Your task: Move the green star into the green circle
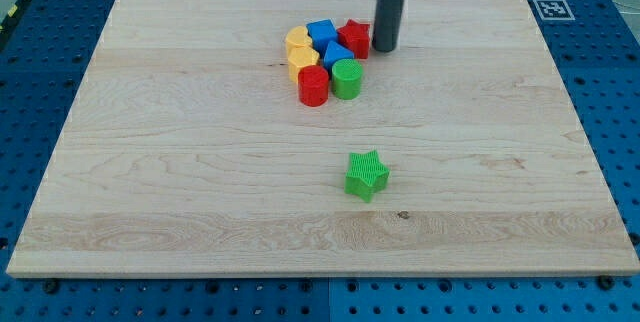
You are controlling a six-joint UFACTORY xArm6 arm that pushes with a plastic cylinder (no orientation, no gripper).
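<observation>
The green star (pixel 366 174) lies alone on the wooden board, below the middle. The green circle (pixel 347 79) is a short green cylinder at the lower right of a tight cluster near the view's top. My tip (pixel 385 48) is the lower end of the dark rod. It stands just right of the red star (pixel 354 37) in that cluster, touching or nearly touching it. The tip is far above the green star in the view, a little to its right.
The cluster also holds a red cylinder (pixel 313 86), two yellow blocks (pixel 299 47), a blue cube (pixel 321 32) and a blue triangle (pixel 337 55). The wooden board (pixel 150 162) lies on a blue perforated table. A marker tag (pixel 552 8) sits at the board's top right.
</observation>
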